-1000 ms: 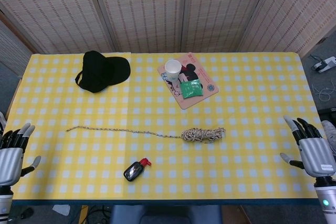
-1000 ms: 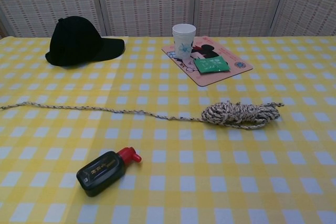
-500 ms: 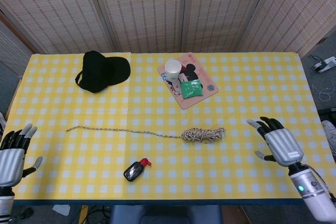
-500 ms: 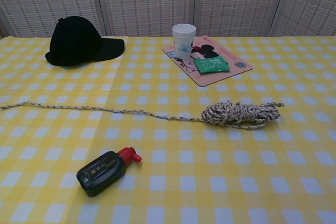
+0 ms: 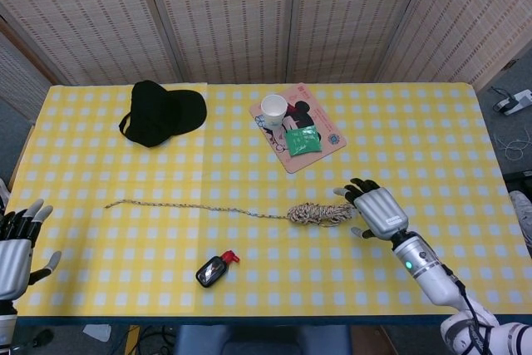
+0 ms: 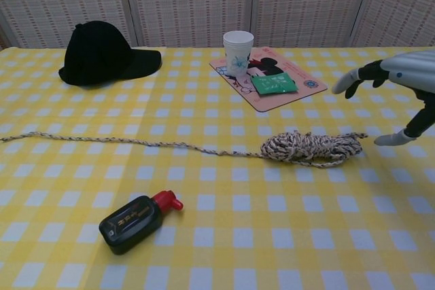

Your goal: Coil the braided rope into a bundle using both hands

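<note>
My left hand (image 5: 15, 243) at table's (image 5: 416, 147) left edge, fingers spread, holding nothing. Black cap (image 5: 158, 111) far left. Braided rope (image 6: 299, 147): loose tail runs left across middle of table, bundled part at right end. Small dark bottle (image 6: 132, 221) with red cap near front edge. My right hand (image 5: 376, 209) just beside bundle's right end, fingers apart, nothing gripped.

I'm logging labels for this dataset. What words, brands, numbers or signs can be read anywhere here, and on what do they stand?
No text can be read in either view.
Pink mat: a cartoon mouse picture and a small round emblem; any lettering is too small to read.
Green packet: print blurred.
Paper cup: a bluish pattern, no legible words.
Black bottle: a pale label, unreadable.
</note>
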